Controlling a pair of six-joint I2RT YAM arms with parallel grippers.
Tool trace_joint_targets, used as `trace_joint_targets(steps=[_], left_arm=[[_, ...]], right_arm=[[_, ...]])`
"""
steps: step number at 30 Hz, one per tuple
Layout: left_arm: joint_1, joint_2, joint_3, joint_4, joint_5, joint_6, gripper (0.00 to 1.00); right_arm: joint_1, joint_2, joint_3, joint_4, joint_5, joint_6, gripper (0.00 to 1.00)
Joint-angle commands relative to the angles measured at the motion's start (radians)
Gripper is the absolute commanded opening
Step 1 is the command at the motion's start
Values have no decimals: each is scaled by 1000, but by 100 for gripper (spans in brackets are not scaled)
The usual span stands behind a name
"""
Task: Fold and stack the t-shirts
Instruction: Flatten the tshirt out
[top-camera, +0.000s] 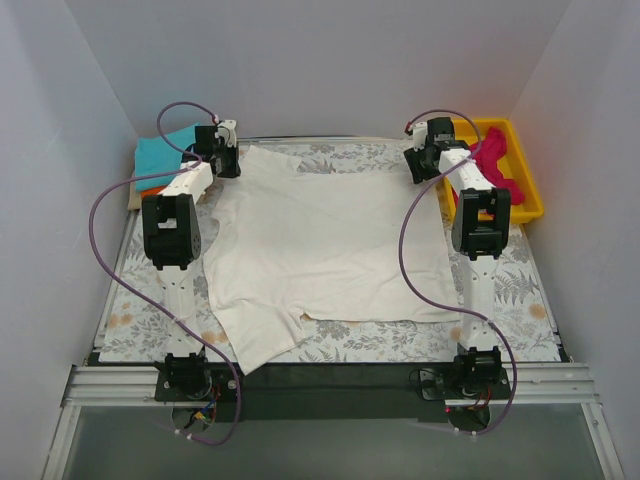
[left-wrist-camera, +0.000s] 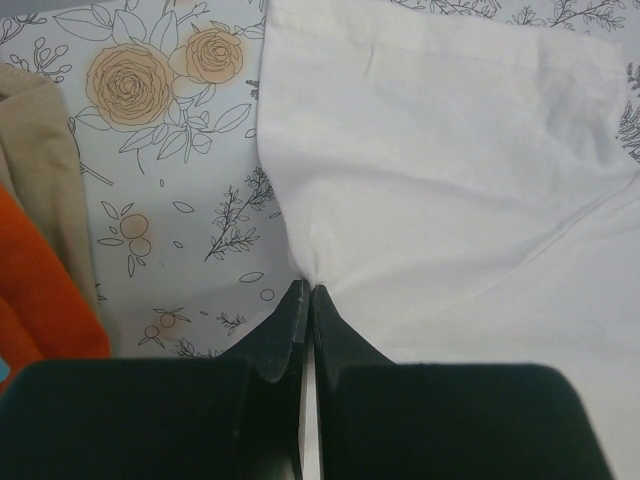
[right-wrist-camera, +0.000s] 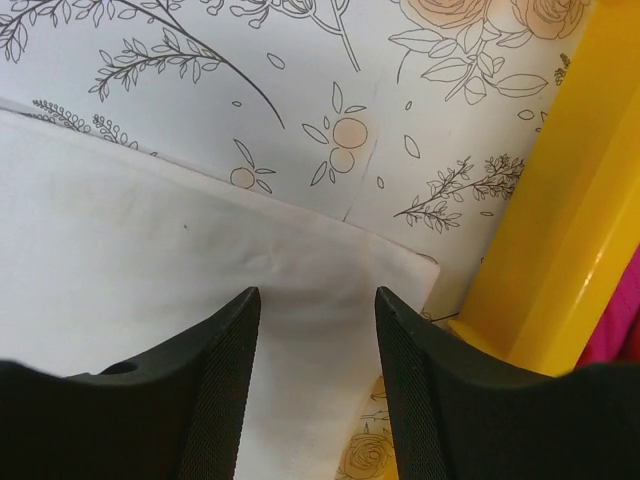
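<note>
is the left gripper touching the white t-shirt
Touching. In the left wrist view the left gripper is shut on the edge of the cream-white t-shirt, with the cloth puckered into its tips.

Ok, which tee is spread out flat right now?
The cream-white tee, laid open across the table. The teal tee and orange tee sit folded in a stack at far left; the pink tee lies in the yellow bin.
</note>
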Motion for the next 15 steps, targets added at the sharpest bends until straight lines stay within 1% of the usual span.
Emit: trace_joint_targets(steps=[1, 3, 5, 7, 8, 9, 10, 11, 12, 13, 15], left_arm=[[6, -61, 13, 17, -3, -1, 0], [6, -61, 13, 19, -3, 1, 0], [6, -59, 13, 19, -5, 1, 0], [6, -56, 13, 19, -3, 1, 0], [6, -55, 13, 19, -5, 1, 0], [6, -51, 13, 19, -6, 1, 0], [6, -51, 13, 19, -8, 3, 0], [6, -51, 11, 17, -6, 3, 0], [6, -50, 10, 17, -8, 4, 0], [6, -48, 10, 17, -6, 6, 0], [6, -45, 17, 13, -6, 6, 0]], right_arm=[[-10, 24, 23, 21, 42, 115, 49], [-10, 35, 11, 21, 44, 123, 51], [-10, 43, -2, 21, 48, 129, 51], [-14, 55, -12, 17, 38, 143, 49], [-14, 58, -14, 10, 27, 147, 47], [-16, 69, -14, 6, 19, 155, 37], [-14, 74, -13, 1, 19, 154, 29], [-16, 77, -13, -3, -13, 152, 21], [-16, 81, -13, -11, -17, 152, 7], [-16, 81, -8, -16, -19, 146, 2], [-14, 77, -5, -28, -25, 137, 1]])
